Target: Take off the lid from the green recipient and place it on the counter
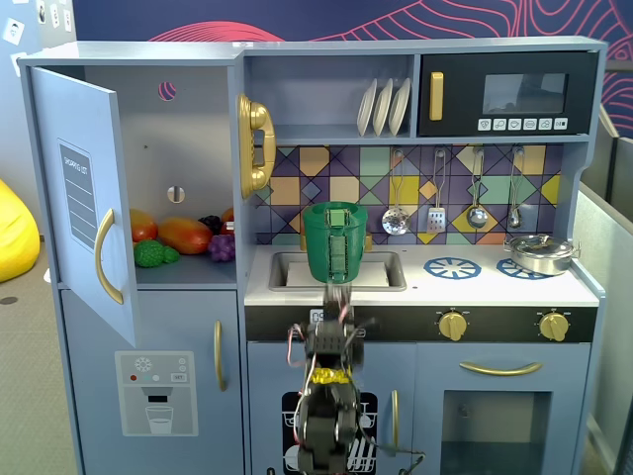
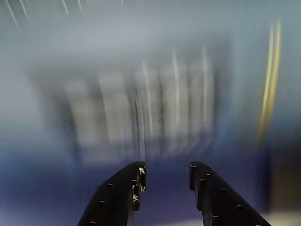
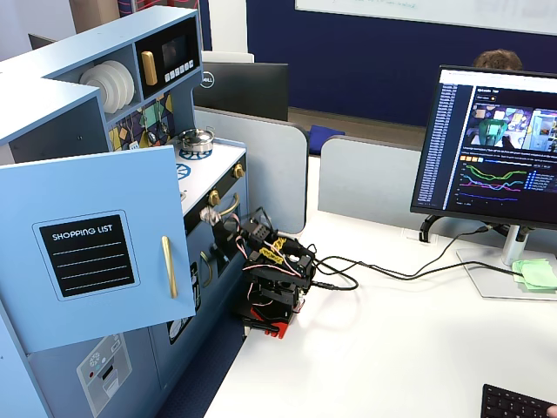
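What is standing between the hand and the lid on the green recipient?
Nothing loose. The hand sits open, low before the cabinet front; the counter edge and the green recipient body lie above it, so the lid must be reached from over the top.

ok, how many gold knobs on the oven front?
2. Left knob sits under the left burner print, right knob under the silver pan. The arm may hide more further left.

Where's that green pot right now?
In a fixed view, the green pot stands on the toy kitchen's counter at the sink, left of the silver pan, above the robot's arm.
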Controlling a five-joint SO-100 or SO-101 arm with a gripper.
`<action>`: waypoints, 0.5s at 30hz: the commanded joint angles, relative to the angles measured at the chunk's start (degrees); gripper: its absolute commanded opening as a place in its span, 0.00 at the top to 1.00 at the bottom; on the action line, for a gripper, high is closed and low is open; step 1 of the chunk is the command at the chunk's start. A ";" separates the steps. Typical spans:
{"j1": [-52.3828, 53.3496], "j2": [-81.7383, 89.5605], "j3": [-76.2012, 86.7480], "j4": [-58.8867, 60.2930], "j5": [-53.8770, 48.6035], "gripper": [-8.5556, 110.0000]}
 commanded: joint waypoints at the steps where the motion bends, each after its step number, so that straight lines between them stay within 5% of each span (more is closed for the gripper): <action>1: -1.14 -8.70 -16.70 -13.01 -4.66 0.93; 8: -0.79 -19.34 -32.96 -23.73 -2.20 0.72; 15: -1.58 -23.64 -37.88 -29.53 -5.63 0.65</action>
